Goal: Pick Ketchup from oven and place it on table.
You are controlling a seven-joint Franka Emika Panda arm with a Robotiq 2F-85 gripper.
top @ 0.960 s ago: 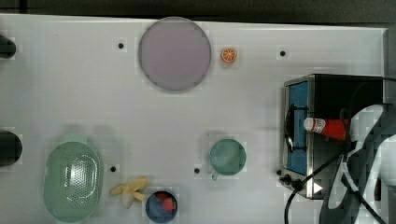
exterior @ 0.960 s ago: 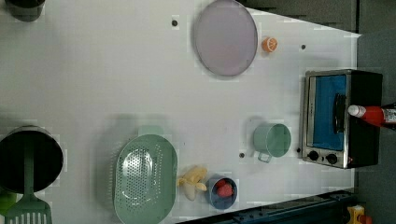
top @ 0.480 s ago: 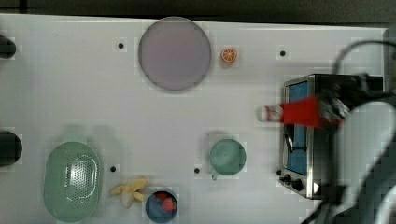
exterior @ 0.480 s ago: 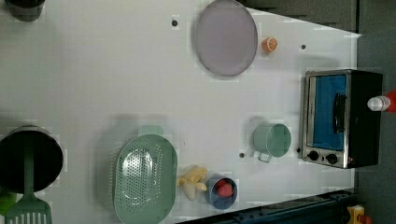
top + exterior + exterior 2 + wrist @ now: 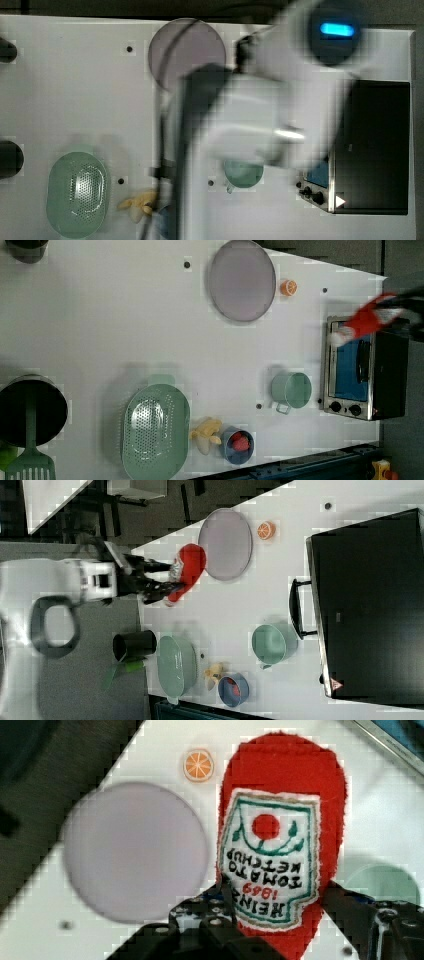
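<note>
My gripper (image 5: 280, 922) is shut on the lower end of the ketchup (image 5: 282, 845), a flat red felt-like bottle with a white stitched label. In the left view the ketchup (image 5: 367, 320) hangs in the air by the far corner of the oven (image 5: 365, 372), with the gripper (image 5: 392, 310) behind it. The right view has the ketchup (image 5: 189, 572) beside the lilac plate (image 5: 225, 544), over the white table (image 5: 280, 590), clear of the oven (image 5: 370, 605). My blurred arm (image 5: 250, 120) spans the top view's middle.
A lilac plate (image 5: 241, 280) and an orange slice (image 5: 288, 287) lie at the far side. A green cup (image 5: 291, 389) stands before the oven door. A green colander (image 5: 155, 432), bananas (image 5: 206, 432), a blue bowl (image 5: 237, 444) and a black pot (image 5: 30, 410) line the near side.
The ketchup has come off the oven top and been carried away from it in my gripper. The arm has swung across the top view's middle.
</note>
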